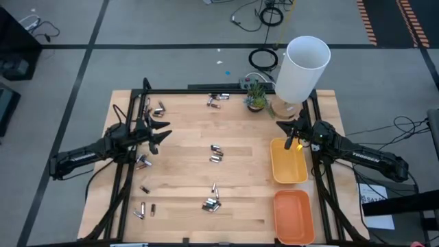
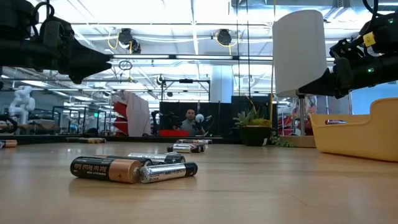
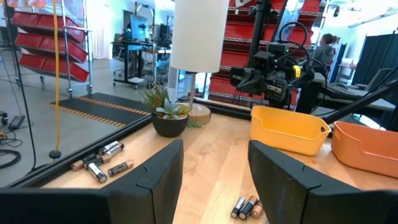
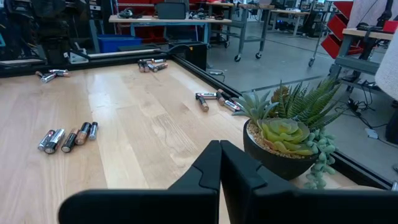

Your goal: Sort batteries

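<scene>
Metal-cased cylindrical batteries lay scattered in small clusters over the pale wooden table [image 1: 185,178]. Going near to far in the high view: one cluster of silvery and dark cells [image 1: 212,204] sat at about six o'clock from the table's middle, with a few strays [image 1: 140,210] toward seven o'clock; a small group [image 1: 216,154] lay near the centre; another pile [image 1: 143,162] rested at nine o'clock, just beside the left gripper [image 1: 159,139]; the farthest cells [image 1: 216,101] lay at twelve o'clock by the back rail.

That left gripper hovered over the table's left side with its fingers standing partly apart and nothing between them. The right gripper [image 1: 293,137] hung at three o'clock over the far end of the yellow plastic tray [image 1: 288,165], fingers pressed together, empty. An orange plastic tray [image 1: 293,214] sat nearer, at five o'clock.

Judging by look, each cell would be rigid, smooth, dense for its size and quick to roll. The sound hold seemed to be across the round body at mid-length, jaws square to the cell's axis. Touching cells in a cluster would likely need an outer one taken first.
</scene>
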`<state>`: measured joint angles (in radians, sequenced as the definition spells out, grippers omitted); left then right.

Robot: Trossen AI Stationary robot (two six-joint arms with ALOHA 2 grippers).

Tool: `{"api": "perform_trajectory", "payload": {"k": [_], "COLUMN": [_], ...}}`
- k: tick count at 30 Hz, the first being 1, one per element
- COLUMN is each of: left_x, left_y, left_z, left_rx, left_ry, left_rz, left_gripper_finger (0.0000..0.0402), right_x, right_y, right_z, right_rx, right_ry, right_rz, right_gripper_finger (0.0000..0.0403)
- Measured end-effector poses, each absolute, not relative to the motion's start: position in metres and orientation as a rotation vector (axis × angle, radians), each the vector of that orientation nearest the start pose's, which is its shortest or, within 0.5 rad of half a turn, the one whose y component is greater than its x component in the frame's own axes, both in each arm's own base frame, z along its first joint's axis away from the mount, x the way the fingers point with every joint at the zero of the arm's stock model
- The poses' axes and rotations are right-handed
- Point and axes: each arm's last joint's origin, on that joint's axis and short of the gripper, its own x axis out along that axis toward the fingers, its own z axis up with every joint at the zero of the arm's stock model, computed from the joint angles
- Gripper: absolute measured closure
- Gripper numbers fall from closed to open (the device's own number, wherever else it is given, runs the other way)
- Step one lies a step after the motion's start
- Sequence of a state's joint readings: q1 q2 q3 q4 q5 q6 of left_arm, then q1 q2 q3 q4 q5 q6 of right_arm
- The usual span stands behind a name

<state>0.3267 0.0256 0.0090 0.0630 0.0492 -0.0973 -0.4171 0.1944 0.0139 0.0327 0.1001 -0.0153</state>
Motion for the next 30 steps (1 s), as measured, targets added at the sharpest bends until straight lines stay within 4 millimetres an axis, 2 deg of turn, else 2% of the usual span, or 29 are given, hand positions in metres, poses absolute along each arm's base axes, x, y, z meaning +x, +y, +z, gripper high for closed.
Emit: {"api": "perform_trajectory", "payload": {"k": [17, 20, 22, 25, 30], "left_x": [0.094, 0.094, 0.094, 0.094, 0.093], "left_y": [0.030, 0.030, 0.030, 0.030, 0.031], "left_z": [0.171, 0.171, 0.171, 0.171, 0.172], "left_rx": [-0.088, -0.088, -0.178, -0.349, -0.421], "left_ry": [-0.059, -0.059, -0.071, -0.091, -0.123], "left_rz": [0.275, 0.275, 0.265, 0.241, 0.300], "left_gripper_finger": [0.0210, 0.0210, 0.0210, 0.0210, 0.0210], "right_x": [0.098, 0.099, 0.099, 0.099, 0.098], "right_y": [-0.047, -0.047, -0.047, -0.047, -0.048], "right_z": [0.159, 0.162, 0.161, 0.169, 0.177], "right_rx": [-0.027, 0.136, 0.261, 0.320, 0.441], "right_ry": [0.112, 0.041, 0.007, -0.094, -0.212], "right_rz": [-0.518, -0.523, -0.525, -0.518, -0.540], "right_gripper_finger": [0.0403, 0.0403, 0.0403, 0.0403, 0.0403]}}
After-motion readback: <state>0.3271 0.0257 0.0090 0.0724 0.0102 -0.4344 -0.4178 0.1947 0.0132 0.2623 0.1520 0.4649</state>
